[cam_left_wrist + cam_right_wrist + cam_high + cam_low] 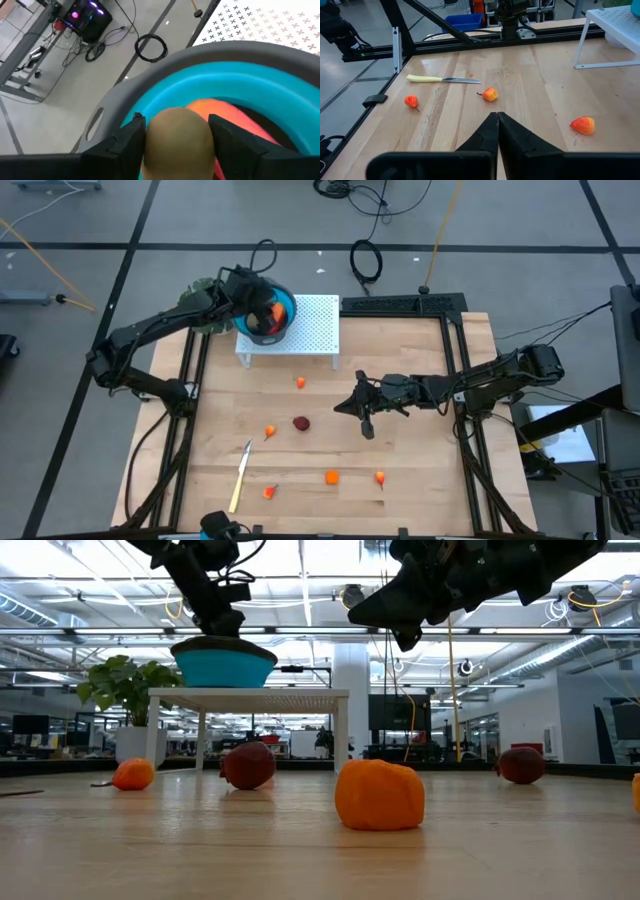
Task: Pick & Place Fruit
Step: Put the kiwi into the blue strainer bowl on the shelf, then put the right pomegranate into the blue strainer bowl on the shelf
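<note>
Nearest you at the table's front edge lies the knife (240,477), and around it sit three small orange fruits: one by its handle (268,492), one mid-front (331,476) and one further right (380,476). In the low view the mid-front piece (379,795) looms largest.

Further in, you have another orange piece (270,431) beside a dark red fruit (301,422), and one more orange piece (300,382) just in front of the white rack (315,330).

Your right gripper (366,425) hangs above the table's middle right, its fingers pressed together on nothing; its wrist view shows them (497,131) meeting in a point over the bare wood.

At the back, the blue bowl (285,308) stands on the rack. Your left gripper (262,313) is over the bowl, and its fingers (131,137) flank an olive-brown oval (177,135); you cannot tell whether they grip it or have let go. Beneath it in the bowl lies a red-orange piece (225,112).

Behind the rack's left corner a plant (205,305) peeks out.
</note>
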Tool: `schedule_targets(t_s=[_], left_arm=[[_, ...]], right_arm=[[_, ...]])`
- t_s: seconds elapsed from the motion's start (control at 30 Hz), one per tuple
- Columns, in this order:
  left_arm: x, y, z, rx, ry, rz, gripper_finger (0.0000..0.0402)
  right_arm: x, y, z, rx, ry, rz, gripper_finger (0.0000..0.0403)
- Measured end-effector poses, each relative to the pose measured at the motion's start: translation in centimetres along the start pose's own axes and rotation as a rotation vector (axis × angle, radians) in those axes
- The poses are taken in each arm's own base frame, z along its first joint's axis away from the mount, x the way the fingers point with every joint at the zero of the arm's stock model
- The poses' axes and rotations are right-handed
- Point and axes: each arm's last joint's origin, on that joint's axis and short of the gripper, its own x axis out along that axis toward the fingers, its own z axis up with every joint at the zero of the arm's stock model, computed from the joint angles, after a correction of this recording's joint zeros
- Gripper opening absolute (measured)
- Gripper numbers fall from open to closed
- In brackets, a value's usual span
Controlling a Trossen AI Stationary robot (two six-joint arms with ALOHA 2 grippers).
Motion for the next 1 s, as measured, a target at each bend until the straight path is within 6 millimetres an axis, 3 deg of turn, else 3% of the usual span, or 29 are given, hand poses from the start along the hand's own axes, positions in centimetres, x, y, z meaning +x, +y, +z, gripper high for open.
schedule_targets(t_s=[0.2, 0.33, 0.43, 0.67, 0.8, 1.0], left_arm=[[-0.9, 0.4, 0.5, 0.100, 0.010, 0.085, 0.0251], [-4.3, 1.0, 2.4, 0.047, -0.029, 0.090, 0.0253], [-6.7, 0.4, 3.5, -0.066, -0.043, 0.005, 0.0241], [-10.4, -2.9, 4.0, -0.193, -0.103, -0.295, 0.0159], [-11.4, -5.2, 4.0, -0.191, -0.104, -0.393, 0.0098], [-12.2, -8.6, 3.4, -0.160, -0.095, -0.493, 0.0015]], right_arm=[[0.0, 0.0, 0.0, 0.000, 0.000, 0.000, 0.0001], [0.0, 0.0, 0.3, 0.000, -0.026, 0.007, 0.0002], [0.0, 0.1, 0.5, 0.000, -0.049, 0.011, 0.0001], [-0.3, -0.1, 0.5, 0.087, -0.038, -0.019, 0.0004], [-0.9, -0.3, 0.3, 0.152, 0.026, -0.041, 0.0004], [-2.2, 0.2, 0.2, 0.040, 0.109, -0.031, 0.0004]])
